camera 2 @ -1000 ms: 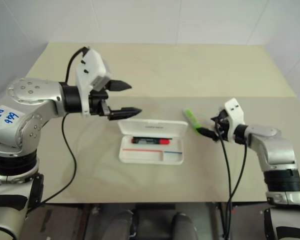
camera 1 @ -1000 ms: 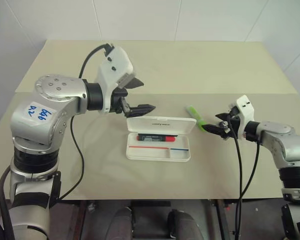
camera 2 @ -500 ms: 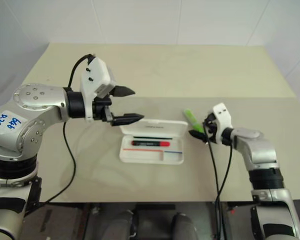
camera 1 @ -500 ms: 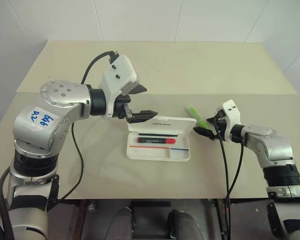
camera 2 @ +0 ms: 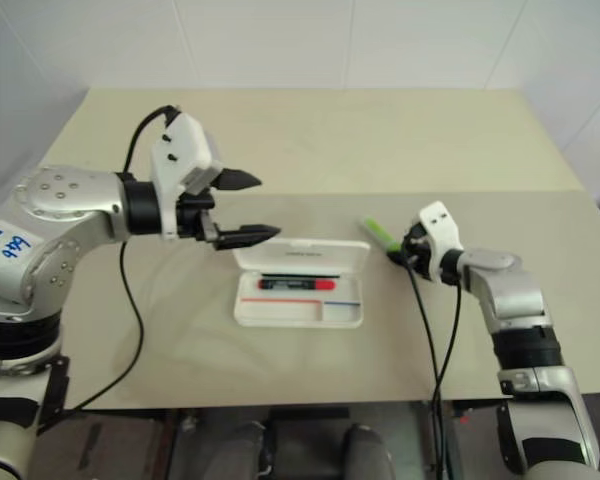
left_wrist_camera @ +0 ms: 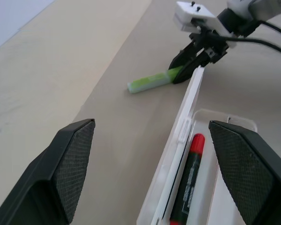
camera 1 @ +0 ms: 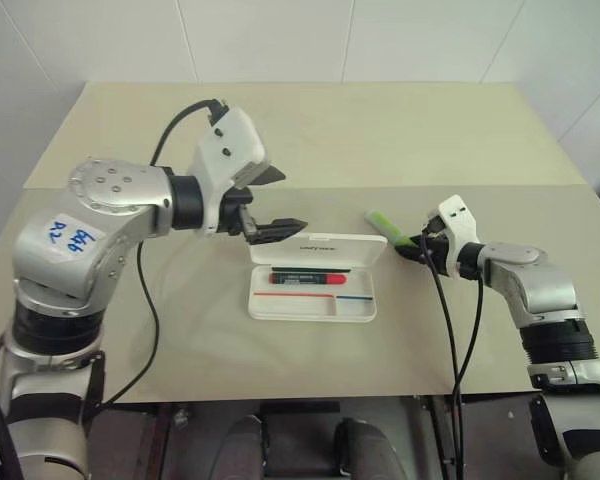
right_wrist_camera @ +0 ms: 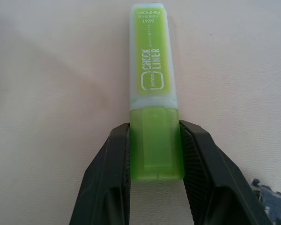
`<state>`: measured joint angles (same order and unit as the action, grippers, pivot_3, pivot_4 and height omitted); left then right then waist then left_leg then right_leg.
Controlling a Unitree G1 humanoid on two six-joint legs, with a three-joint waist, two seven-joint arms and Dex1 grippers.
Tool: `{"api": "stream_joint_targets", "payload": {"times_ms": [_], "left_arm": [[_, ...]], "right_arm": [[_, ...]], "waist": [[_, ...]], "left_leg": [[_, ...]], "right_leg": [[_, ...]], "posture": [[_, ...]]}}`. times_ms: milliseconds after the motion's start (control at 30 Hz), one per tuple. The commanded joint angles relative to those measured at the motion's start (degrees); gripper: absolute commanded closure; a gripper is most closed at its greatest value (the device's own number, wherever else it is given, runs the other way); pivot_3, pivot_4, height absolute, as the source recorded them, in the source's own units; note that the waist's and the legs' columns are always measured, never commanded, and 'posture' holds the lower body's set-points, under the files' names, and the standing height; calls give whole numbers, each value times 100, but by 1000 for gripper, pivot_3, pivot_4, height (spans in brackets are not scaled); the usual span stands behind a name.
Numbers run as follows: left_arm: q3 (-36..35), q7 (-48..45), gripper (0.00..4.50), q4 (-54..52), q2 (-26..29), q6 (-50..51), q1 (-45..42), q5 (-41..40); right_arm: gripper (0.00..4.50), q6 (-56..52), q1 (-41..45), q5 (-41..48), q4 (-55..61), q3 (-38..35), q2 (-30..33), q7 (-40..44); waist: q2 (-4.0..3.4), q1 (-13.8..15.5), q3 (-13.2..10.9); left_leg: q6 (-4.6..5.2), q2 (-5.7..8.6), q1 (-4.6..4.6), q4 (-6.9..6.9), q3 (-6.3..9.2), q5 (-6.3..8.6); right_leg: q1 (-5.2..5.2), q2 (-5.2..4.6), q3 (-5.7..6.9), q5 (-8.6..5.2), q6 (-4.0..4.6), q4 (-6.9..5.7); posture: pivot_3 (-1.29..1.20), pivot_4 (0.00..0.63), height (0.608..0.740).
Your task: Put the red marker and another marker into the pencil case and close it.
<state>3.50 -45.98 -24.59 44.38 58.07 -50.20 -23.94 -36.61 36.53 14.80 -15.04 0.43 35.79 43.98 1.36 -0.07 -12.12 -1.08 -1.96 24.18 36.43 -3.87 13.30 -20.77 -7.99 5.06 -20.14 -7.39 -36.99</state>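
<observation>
Near end of the lime-green highlighter [right_wrist_camera: 153,93] hidden between the right end effector's [right_wrist_camera: 154,187] fingers.

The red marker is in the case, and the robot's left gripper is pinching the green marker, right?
Not quite: the right gripper is pinching the green marker, as the right wrist view shows. The left gripper is open above the table. The red marker is in the case.

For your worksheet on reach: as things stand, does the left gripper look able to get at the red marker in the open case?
Probably yes. The left gripper hangs open just above the case's raised lid, and the red marker lies uncovered in the tray. The right gripper is off at the green highlighter.
</observation>
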Motion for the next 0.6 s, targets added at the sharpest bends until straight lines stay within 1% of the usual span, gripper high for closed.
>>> {"api": "stream_joint_targets", "payload": {"times_ms": [33,100,167,233,333,400,500,600], "left_arm": [[-109,-195,316,99,264,-463,58,91],[-184,-297,316,174,382,-636,97,57],[-335,-456,316,184,547,-782,210,-18],[-427,-604,316,190,747,-940,375,-23],[-603,-693,316,237,898,-1054,571,-81],[-623,-809,316,129,951,-1092,707,-181],[-567,-877,316,-31,932,-1097,809,-251],[-599,-935,316,-114,945,-1048,855,-368]], "right_arm": [[3409,286,215,293,185,-557,91,86],[3409,306,357,539,292,-815,97,189],[3409,141,501,1121,688,-1186,93,470],[3409,-106,541,1562,1155,-1323,164,732],[3409,-520,462,2038,1924,-1224,353,1089],[3409,-730,444,2250,2305,-1110,393,1156],[3409,-840,449,2349,2539,-1012,355,1080],[3409,-852,336,2485,2760,-946,434,1266]], "waist": [[-1,0,-1],[-1,1,-1],[-2,0,-1],[-2,-9,-1],[-2,0,-1],[-1,2,-2],[-1,1,-2],[0,31,-1]], "left_leg": [[0,0,1,-1,-3,0],[0,0,1,-1,-4,0],[0,0,3,-2,-4,0],[0,-1,3,-13,-7,0],[0,-4,8,-23,-16,0],[0,-4,9,-21,-18,0],[2,-3,8,-13,-23,1],[2,-3,8,-10,-22,1]], "right_leg": [[-3,0,-3,0,0,-1],[-3,0,-3,0,0,0],[-6,0,-4,0,0,0],[-12,1,-8,0,0,1],[-27,4,-14,-1,1,1],[-28,4,-16,-1,1,1],[-28,3,-24,-1,1,-7],[-30,3,-25,0,1,-12]], "posture": [[0,150,740],[0,150,740],[0,150,740],[0,150,740],[0,150,740],[0,150,740],[0,150,740],[0,150,740]]}}
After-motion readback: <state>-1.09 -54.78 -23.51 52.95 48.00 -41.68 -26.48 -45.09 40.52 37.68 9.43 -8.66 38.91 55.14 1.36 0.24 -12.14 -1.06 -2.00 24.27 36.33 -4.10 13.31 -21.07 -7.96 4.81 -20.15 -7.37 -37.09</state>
